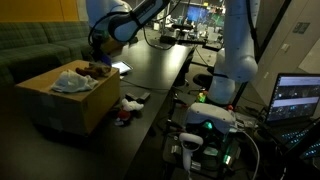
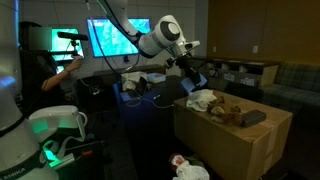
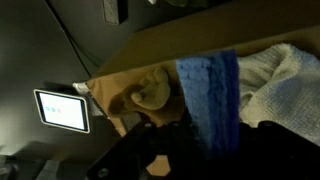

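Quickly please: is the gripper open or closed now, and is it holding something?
Gripper: closed, it seems, holding the blue cloth over the cardboard box.

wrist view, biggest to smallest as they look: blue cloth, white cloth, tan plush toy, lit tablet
1. blue cloth and white cloth: about alike, unranked
2. tan plush toy
3. lit tablet, smallest, though it lies farther off

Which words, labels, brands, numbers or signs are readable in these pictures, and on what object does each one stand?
No text can be read in any view.
laptop screen: lit, but its content is too small to read.
monitor: bright and blurred, nothing readable.
small lit screen: only glare, no letters.
cardboard box: no print visible on its wall.
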